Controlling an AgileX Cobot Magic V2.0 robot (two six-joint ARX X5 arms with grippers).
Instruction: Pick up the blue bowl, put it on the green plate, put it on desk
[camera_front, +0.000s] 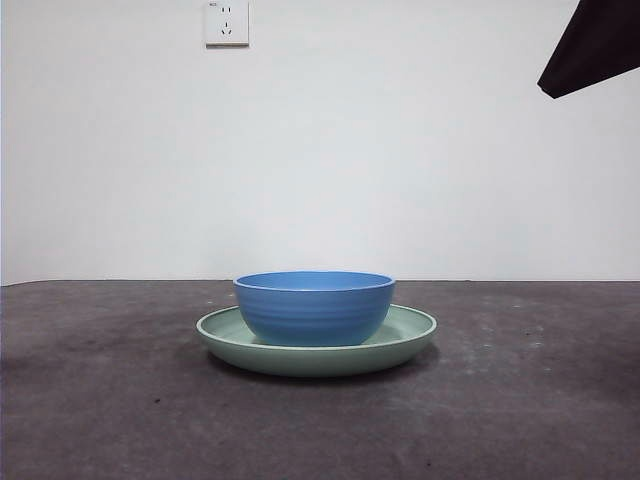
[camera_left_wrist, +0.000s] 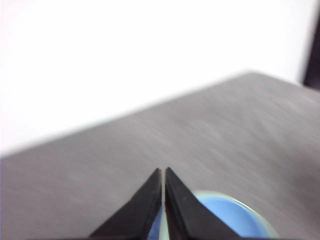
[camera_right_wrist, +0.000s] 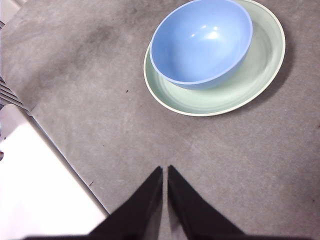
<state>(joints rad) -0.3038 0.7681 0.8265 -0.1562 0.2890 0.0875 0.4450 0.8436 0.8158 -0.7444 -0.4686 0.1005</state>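
Both the left tool (camera_left_wrist: 163, 172) and right tool (camera_right_wrist: 164, 170) show matte black jaws, each tapering to a sharp, slim point.

The front view sits low, near desk (camera_front: 110, 400) height, looking level across it at the blue bowl (camera_front: 314, 308) on the green plate (camera_front: 410, 335), close and central, with a white wall behind; the right wrist view looks steeply down on the bowl (camera_right_wrist: 200, 42) from well off; the left wrist view, blurred, seems to graze just past the bowl (camera_left_wrist: 227, 217).
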